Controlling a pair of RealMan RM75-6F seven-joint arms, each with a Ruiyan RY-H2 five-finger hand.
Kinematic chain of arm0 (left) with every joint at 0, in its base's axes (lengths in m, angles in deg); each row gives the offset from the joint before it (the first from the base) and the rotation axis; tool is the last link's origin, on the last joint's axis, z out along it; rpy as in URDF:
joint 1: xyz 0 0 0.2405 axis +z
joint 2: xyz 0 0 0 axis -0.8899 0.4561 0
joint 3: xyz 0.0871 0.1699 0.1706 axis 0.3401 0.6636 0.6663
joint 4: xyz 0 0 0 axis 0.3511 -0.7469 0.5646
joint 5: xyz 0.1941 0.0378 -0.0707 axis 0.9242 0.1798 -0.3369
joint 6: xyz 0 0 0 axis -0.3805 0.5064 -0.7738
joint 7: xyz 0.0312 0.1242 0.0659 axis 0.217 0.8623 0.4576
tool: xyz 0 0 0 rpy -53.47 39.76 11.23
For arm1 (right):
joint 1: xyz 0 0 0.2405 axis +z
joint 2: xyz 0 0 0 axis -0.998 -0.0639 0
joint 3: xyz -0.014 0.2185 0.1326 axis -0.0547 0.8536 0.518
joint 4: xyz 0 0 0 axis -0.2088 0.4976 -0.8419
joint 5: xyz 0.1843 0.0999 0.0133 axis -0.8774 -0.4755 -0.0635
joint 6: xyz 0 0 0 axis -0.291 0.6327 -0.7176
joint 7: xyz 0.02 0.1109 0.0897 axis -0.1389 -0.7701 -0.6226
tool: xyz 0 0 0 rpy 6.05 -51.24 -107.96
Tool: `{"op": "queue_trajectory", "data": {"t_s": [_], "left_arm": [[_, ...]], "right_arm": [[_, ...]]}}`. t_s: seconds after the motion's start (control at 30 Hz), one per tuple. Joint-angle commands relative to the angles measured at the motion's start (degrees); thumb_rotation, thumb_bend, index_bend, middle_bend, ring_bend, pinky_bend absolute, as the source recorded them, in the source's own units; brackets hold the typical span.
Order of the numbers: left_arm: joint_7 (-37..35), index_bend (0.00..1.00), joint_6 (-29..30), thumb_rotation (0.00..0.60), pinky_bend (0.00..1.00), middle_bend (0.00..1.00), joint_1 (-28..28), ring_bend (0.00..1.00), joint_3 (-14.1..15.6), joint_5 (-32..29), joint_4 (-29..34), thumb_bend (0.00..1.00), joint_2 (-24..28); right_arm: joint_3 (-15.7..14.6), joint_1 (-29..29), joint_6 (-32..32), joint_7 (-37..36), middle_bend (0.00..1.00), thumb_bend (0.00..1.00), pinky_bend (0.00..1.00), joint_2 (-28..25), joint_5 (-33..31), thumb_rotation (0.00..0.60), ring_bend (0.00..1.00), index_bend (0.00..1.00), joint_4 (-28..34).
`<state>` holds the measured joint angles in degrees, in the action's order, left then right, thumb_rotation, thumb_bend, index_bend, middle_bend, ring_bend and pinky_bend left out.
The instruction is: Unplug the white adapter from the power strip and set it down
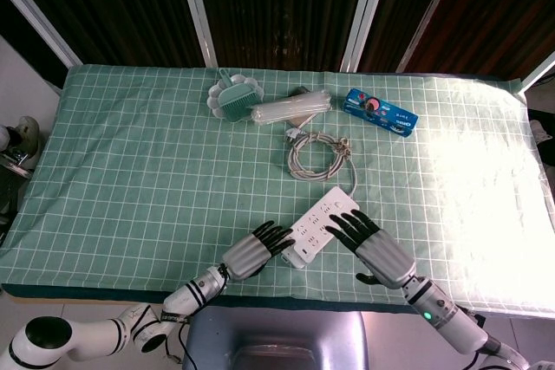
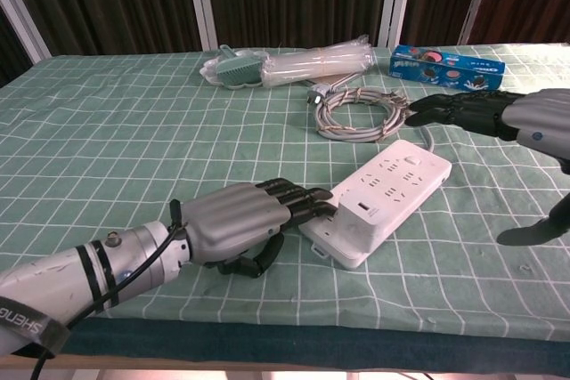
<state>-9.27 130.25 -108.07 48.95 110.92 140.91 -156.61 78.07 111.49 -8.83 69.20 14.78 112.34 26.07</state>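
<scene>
Chest view shows my left hand (image 2: 236,220) lying low on the green checked surface (image 2: 134,131), its dark fingertips (image 2: 312,202) touching the near end of the white power strip (image 2: 392,186), right beside the white adapter (image 2: 356,220) that sits plugged into that end. I cannot tell whether the fingers actually grip the adapter or only rest against it. My right hand (image 2: 499,117) hovers over the far end of the strip with fingers spread and holding nothing. From the head view, that hand (image 1: 373,244) overlaps the strip's right edge. A coiled cable (image 1: 319,155) lies beyond the strip.
</scene>
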Motion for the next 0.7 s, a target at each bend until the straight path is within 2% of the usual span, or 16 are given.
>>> {"op": "queue_trajectory", "data": {"t_s": [0.03,0.2,0.4,0.7], "left_arm": [[0.2,0.0,0.2,0.6,0.01,0.0,0.0,0.0,0.3,0.1,0.1,0.87,0.1],[0.4,0.0,0.3,0.6,0.01,0.0,0.0,0.0,0.4,-0.1,0.0,0.87,0.1],[0.9,0.0,-0.2,0.6,0.01,0.0,-0.1,0.0,0.5,-0.9,0.1,0.87,0.0],[1.3,0.0,0.0,0.6,0.01,0.0,-0.1,0.0,0.7,-1.3,0.5,0.87,0.3]], "right_arm": [[0.3,1.4,1.4,1.9,0.06,0.18,0.05,2.0,0.9,0.6,0.0,0.08,-1.9],[0.4,2.3,2.1,3.2,0.12,0.18,0.11,3.9,1.6,0.6,0.01,0.15,-3.7],[0.3,3.8,0.9,5.2,0.19,0.19,0.21,11.3,4.5,0.6,0.08,0.24,-11.2],[0.2,5.3,1.7,5.4,0.22,0.23,0.23,14.2,3.9,0.6,0.11,0.28,-14.3]]}}
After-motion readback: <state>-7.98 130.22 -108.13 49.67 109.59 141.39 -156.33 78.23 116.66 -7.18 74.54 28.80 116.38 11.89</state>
